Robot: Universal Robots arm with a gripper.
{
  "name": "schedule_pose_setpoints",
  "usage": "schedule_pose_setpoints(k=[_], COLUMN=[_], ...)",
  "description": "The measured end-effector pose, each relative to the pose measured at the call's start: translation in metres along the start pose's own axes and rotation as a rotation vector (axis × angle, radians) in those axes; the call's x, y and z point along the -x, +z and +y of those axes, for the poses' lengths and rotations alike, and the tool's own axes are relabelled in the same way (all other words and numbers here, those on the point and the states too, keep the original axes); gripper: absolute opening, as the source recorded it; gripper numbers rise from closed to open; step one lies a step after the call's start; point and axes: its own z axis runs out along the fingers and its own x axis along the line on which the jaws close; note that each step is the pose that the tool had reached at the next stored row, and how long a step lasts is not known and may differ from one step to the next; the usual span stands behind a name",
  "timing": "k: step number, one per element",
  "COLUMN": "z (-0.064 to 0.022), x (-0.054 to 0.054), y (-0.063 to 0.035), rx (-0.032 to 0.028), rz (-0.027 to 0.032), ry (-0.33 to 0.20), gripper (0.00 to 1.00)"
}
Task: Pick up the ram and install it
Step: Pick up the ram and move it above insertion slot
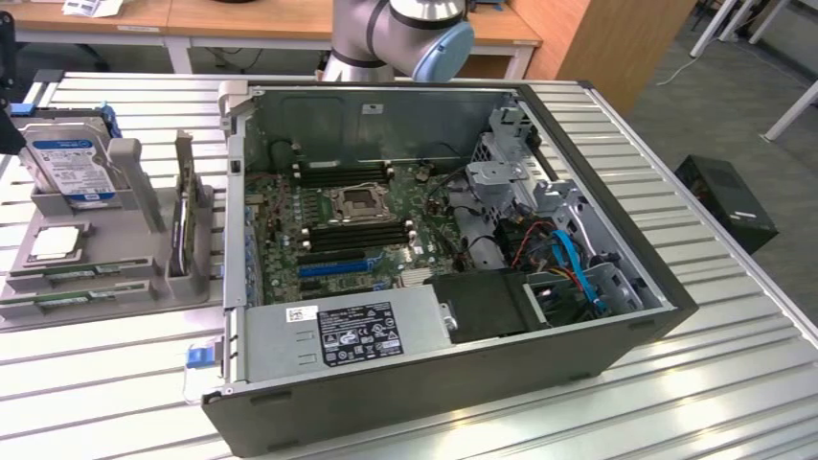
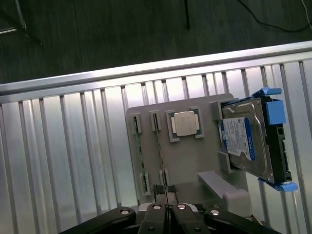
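The end effector [image 2: 165, 192] hangs above the grey holder [image 2: 195, 165], its fingers pressed together with nothing between them. Two ram sticks [image 1: 67, 279] [image 2: 139, 153] sit side by side in the holder's slots, next to the processor chip [image 2: 184, 123] and the upright hard drive [image 2: 246, 139]. The holder rests near the surface's [image 1: 715, 383] edge on the exterior view's left, beside the open computer case [image 1: 422, 393].
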Motion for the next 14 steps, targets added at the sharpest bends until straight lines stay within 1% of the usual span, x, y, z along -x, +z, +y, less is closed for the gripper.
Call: schedule_pose_setpoints(k=[2,14], z=[0.0,0.0], x=[0.0,0.0], y=[0.0,0.0], rx=[0.0002,0.0003], rz=[0.0003,0.0007], ry=[-0.01,-0.017], gripper=[0.11,0.11])
